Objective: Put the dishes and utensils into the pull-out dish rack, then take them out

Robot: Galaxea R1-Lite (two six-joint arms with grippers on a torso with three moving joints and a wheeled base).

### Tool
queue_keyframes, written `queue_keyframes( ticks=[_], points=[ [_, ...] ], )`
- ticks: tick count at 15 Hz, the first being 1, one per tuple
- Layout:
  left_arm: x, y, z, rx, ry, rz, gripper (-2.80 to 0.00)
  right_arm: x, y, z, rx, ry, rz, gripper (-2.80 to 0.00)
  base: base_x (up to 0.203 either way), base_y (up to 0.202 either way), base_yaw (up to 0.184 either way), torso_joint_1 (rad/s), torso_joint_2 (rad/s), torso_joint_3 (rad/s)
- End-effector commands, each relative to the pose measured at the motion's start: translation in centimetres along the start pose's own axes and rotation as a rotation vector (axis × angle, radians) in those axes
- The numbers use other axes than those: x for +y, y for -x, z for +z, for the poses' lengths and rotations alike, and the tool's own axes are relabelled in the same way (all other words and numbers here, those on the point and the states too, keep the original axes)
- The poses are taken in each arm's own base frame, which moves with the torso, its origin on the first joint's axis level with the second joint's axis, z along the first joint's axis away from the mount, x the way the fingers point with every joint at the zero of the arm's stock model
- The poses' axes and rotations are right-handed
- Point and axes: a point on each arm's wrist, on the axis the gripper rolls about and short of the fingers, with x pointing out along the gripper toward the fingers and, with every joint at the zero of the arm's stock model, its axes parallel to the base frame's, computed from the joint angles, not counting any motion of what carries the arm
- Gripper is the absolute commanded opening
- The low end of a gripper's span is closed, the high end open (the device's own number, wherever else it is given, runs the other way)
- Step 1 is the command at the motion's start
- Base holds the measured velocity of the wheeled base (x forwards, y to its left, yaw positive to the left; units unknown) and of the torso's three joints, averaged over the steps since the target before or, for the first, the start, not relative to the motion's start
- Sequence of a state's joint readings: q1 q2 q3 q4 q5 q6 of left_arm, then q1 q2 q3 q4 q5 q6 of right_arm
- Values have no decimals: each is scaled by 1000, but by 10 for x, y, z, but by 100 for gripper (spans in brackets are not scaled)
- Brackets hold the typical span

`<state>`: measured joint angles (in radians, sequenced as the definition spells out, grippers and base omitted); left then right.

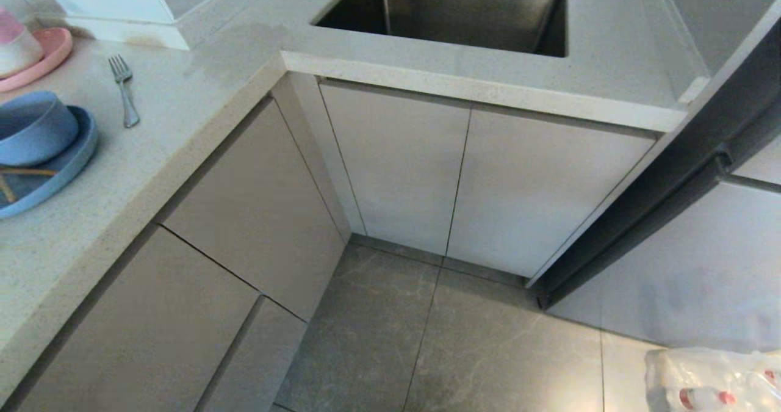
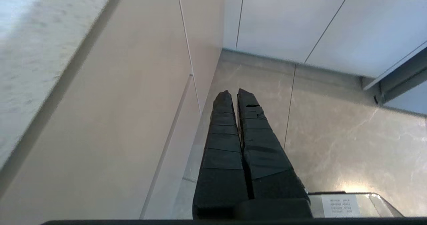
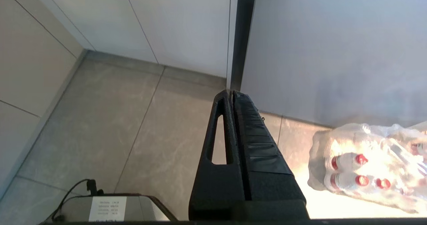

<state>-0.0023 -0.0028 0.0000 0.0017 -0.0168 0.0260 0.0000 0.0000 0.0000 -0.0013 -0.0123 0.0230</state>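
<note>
A wide, pale speckled counter is seen running round a corner, with flat beige cupboard fronts under it. All of these fronts are shut, so the pull-out dish rack cannot be seen. A grey tiled floor is laid below. A steel sink is set into the far part of the counter.

On the left side of the counter, a round dusty-blue plate is laid flat. It is wide and shallow, with a low rim, and it is cut off by the picture's edge. A small dusty-blue bowl is set inside it, tipped a little toward the left. Thin light-brown chopsticks are laid on the plate, just in front of the bowl. A slim silver fork is laid on the bare counter, near the plate but apart from it, with its prongs pointed away.

A pack of bottles with red caps, wrapped in clear plastic, is left on the floor at the right.

The left gripper is hung low over the floor beside the cupboard fronts, pressed together and holding nothing. The right gripper is hung over the floor too, also pressed together and empty.
</note>
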Motion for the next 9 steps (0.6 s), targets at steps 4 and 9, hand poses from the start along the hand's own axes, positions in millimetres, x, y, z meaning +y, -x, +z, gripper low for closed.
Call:
queue_keyframes(
  ticks=[4, 9],
  points=[
    [0, 0, 0, 1, 0, 1, -280, 0, 0, 0, 1, 0, 0, -280, 0, 0, 0, 3, 3, 203],
    [0, 0, 0, 1, -1, -1, -280, 0, 0, 0, 0, 0, 0, -280, 0, 0, 0, 6, -1, 205]
  ],
)
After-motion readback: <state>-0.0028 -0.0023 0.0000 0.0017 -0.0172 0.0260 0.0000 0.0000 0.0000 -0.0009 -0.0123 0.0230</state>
